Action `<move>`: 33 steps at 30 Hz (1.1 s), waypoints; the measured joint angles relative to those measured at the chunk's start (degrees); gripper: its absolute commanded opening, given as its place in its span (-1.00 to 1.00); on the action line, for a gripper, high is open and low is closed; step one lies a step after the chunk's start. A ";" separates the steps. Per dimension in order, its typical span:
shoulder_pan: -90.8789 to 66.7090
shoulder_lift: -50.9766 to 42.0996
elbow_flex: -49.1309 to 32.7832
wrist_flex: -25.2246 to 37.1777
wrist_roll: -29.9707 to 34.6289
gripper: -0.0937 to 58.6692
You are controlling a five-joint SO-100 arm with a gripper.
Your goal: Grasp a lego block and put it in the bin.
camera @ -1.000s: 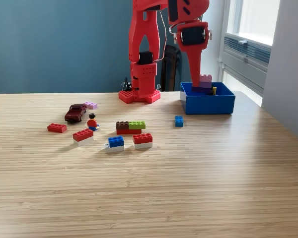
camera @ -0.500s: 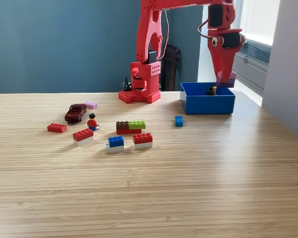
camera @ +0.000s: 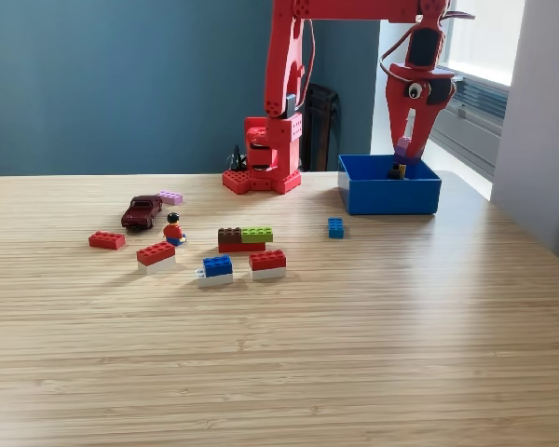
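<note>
The blue bin (camera: 391, 193) stands at the back of the wooden table, on the exterior view's right. My red gripper (camera: 408, 147) hangs point-down just above its far side, jaws nearly closed. A small purple lego block (camera: 402, 147) shows between the fingertips, right over the bin's opening; the fingers still hold it. A yellow and a dark piece (camera: 398, 169) poke up inside the bin. Several other lego blocks lie on the table to the left, among them a small blue one (camera: 335, 227) nearest the bin.
My arm's red base (camera: 264, 158) stands left of the bin. In the table's middle lie a brown-green-red stack (camera: 244, 239), red-white (camera: 267, 264) and blue-white (camera: 216, 270) blocks, a minifigure (camera: 173, 229), a dark red toy car (camera: 142, 211) and a pink plate (camera: 170, 197).
The gripper swung from the bin's near left to its far side, then turned; the purple block now sits lower between the tips.
</note>
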 measured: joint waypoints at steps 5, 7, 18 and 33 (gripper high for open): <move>0.00 0.00 0.70 0.18 -2.02 0.19; 0.18 0.00 0.70 0.18 -2.55 0.38; 1.23 0.00 -5.62 0.18 -2.55 -0.81; 21.71 0.00 -10.99 0.18 -1.23 -0.99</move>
